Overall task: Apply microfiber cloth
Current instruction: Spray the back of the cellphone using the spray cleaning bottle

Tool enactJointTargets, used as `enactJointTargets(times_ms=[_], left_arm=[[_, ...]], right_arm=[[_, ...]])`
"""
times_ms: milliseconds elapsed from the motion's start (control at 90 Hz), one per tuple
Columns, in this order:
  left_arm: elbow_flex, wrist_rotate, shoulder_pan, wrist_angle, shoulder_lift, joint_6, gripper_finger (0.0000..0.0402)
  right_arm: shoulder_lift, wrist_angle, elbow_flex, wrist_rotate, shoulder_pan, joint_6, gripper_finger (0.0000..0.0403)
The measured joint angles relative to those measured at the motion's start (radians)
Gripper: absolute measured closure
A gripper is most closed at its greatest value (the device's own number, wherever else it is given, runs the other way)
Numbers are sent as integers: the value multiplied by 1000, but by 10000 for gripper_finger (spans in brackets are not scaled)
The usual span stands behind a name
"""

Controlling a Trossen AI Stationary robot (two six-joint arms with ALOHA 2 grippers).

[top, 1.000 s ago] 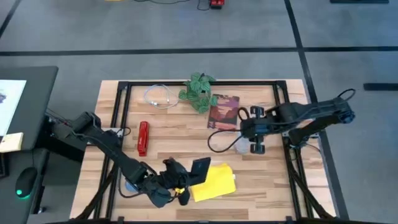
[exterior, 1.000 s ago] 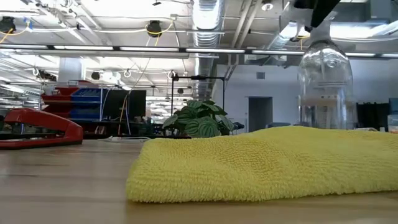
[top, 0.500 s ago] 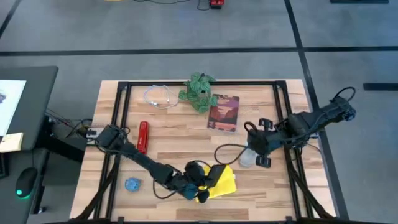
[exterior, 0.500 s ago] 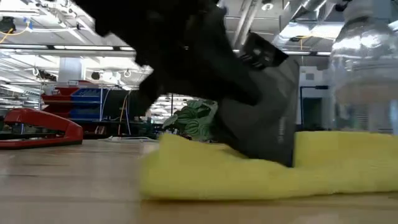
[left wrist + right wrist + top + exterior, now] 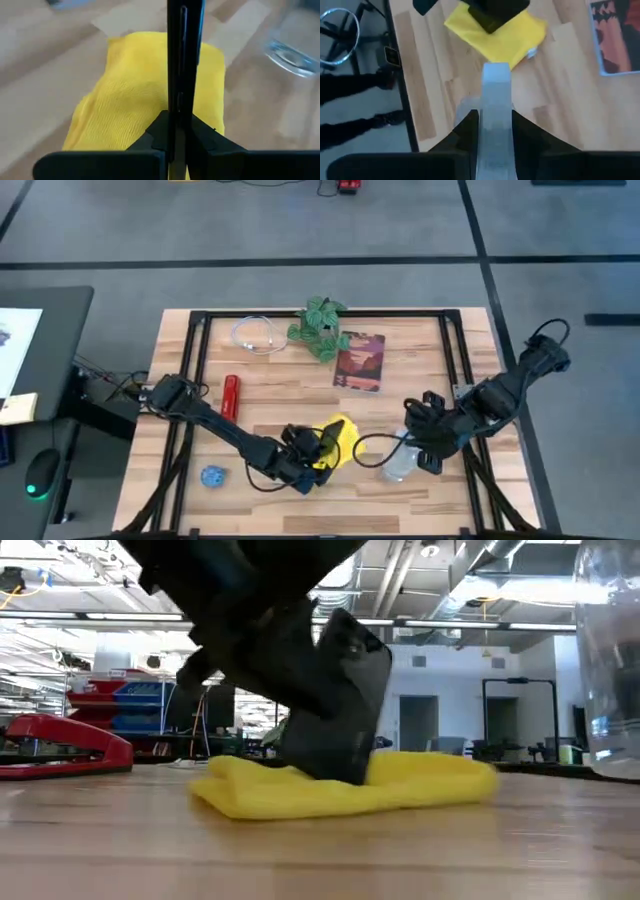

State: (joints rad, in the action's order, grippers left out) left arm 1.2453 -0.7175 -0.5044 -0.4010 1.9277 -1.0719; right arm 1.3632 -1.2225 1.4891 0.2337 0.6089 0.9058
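The microfiber cloth (image 5: 338,438) (image 5: 425,780) (image 5: 127,100) (image 5: 512,40) lies bunched on the wooden table near its front middle. My left gripper (image 5: 310,457) is shut on a black smartphone (image 5: 340,690) (image 5: 184,55), which stands on the cloth. To the right, my right gripper (image 5: 418,448) (image 5: 495,125) is shut on a clear bottle (image 5: 398,466) (image 5: 612,660) (image 5: 495,100) that hangs over the table beside the cloth. My left gripper pinches the smartphone's two flat faces (image 5: 175,125) between its two fingers, coming slanting from the table's left and above. The phone stands on edge and tilted. Its lower end (image 5: 338,772) presses into the cloth's top. My right gripper pinches the bottle's upper part (image 5: 495,131) between its two fingers, coming from above and slanting from the table's right. The bottle hangs below the fingers, its bottom (image 5: 612,772) lifted clear of the table.
A red stapler (image 5: 230,400) (image 5: 60,745) lies at the left. At the far side are a potted plant (image 5: 320,328), a dark red book (image 5: 360,360) and a coiled white cable (image 5: 255,335). A blue object (image 5: 212,476) sits at the near left.
My left gripper has swung the phone toward the table's right, onto the cloth, then pushed toward the far edge. The cloth has slid that way and bunched up. My right gripper has carried the bottle toward the near edge.
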Motion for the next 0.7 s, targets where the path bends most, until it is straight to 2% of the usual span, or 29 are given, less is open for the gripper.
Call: enactJointTargets(times_ms=[289,611,700], left_arm=[[-1,4,-14,-10,-145,89,395],[-1,-20,-42,-15,-163,41,394],[-1,-20,-53,-13,-162,31,394]], right_arm=[[180,-73,150,27,-3,58,338],[328,-63,255,51,7,137,338],[339,-53,270,53,9,132,309]])
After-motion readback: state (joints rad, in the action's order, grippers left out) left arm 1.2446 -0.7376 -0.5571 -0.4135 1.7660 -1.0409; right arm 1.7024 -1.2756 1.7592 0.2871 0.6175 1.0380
